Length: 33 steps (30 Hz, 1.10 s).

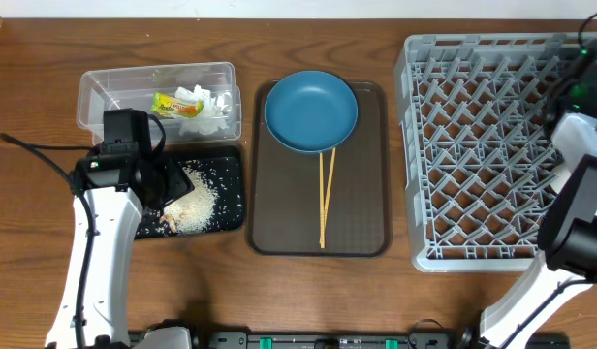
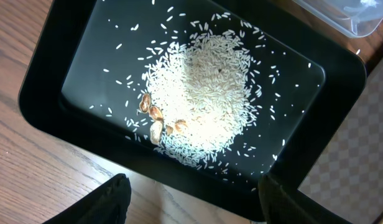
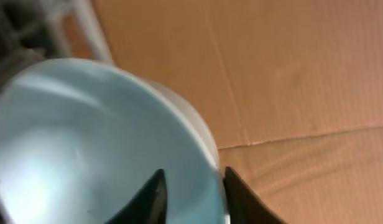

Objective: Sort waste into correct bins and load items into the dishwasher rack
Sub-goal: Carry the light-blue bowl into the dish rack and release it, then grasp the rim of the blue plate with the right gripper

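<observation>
Rice (image 2: 204, 93) is heaped in the black tray (image 2: 86, 62), with stray grains scattered around it and a few tan bits (image 2: 155, 118) at its edge whose kind cannot be told. The left gripper (image 2: 194, 183) is seen over the tray's rim, fingers apart and empty; overhead, its arm hides part of the tray. Tissue (image 1: 213, 105) and a wrapper (image 1: 172, 105) are seen in the box (image 1: 95, 92) beside it. The plate (image 1: 311, 110) and chopsticks (image 1: 326, 199) lie on the brown tray (image 1: 279, 204), the chopsticks' upper ends meeting the plate's rim. The right gripper (image 3: 193, 177) is opening at the rim of the bowl (image 3: 98, 143), which is blurred and cut off by the frame; overhead, by the rack (image 1: 473, 165) at the picture's edge, the bowl cannot be made out.
</observation>
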Each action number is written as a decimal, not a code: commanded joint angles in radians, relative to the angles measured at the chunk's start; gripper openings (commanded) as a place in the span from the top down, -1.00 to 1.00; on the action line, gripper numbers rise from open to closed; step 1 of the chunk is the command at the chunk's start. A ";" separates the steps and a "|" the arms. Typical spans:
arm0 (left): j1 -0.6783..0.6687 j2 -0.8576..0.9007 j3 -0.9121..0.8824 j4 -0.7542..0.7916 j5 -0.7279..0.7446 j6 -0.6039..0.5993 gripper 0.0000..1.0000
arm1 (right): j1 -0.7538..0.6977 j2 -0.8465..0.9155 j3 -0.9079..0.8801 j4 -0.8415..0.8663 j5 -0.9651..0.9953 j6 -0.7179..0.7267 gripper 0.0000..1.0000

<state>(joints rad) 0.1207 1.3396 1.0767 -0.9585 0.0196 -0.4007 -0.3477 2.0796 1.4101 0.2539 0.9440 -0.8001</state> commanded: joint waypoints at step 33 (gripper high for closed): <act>0.003 -0.013 0.007 -0.002 -0.005 -0.013 -0.39 | 0.321 -0.268 -0.001 -0.572 -0.893 0.696 -0.35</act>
<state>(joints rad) 0.1207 1.3396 1.0767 -0.9604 0.0200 -0.4007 -0.0849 1.8431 1.4101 -0.2955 0.3931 -0.2760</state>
